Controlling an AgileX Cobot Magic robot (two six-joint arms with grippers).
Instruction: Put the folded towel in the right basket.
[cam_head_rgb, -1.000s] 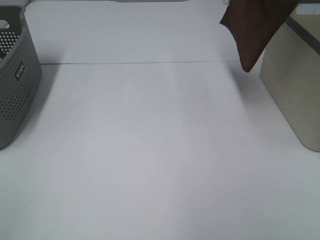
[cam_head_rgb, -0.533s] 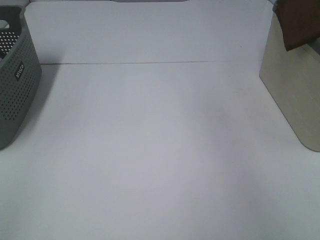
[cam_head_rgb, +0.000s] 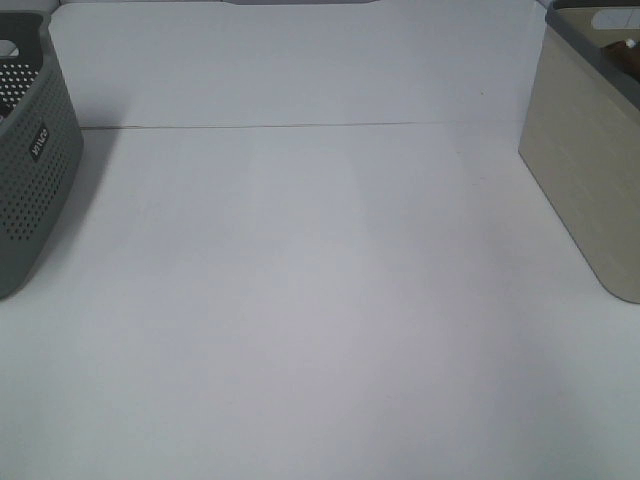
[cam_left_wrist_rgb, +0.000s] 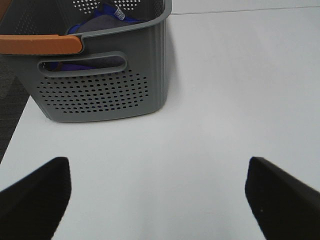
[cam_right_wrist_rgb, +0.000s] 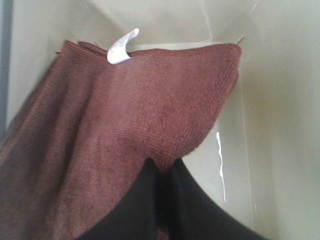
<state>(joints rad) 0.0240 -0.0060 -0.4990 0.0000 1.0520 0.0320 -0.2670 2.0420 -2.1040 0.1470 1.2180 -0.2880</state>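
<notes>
The folded towel (cam_right_wrist_rgb: 125, 125) is dark red-brown with a white tag; it shows mostly in the right wrist view, hanging down inside the beige right basket (cam_right_wrist_rgb: 280, 100). My right gripper (cam_right_wrist_rgb: 160, 172) is shut on the towel's upper edge. In the exterior high view the right basket (cam_head_rgb: 585, 170) stands at the right edge; a bit of the towel shows inside it, and the right gripper is out of sight there. My left gripper (cam_left_wrist_rgb: 157, 195) is open and empty over bare table, near the grey perforated left basket (cam_left_wrist_rgb: 100, 90).
The grey left basket (cam_head_rgb: 30, 150) stands at the left edge of the table and holds blue and purple items (cam_left_wrist_rgb: 100, 25); an orange handle (cam_left_wrist_rgb: 40, 44) lies across its rim. A seam (cam_head_rgb: 300, 126) runs across the white table (cam_head_rgb: 300, 300).
The towel moved right and down: from hanging above the table beside the right basket, over its rim, and into the basket.
</notes>
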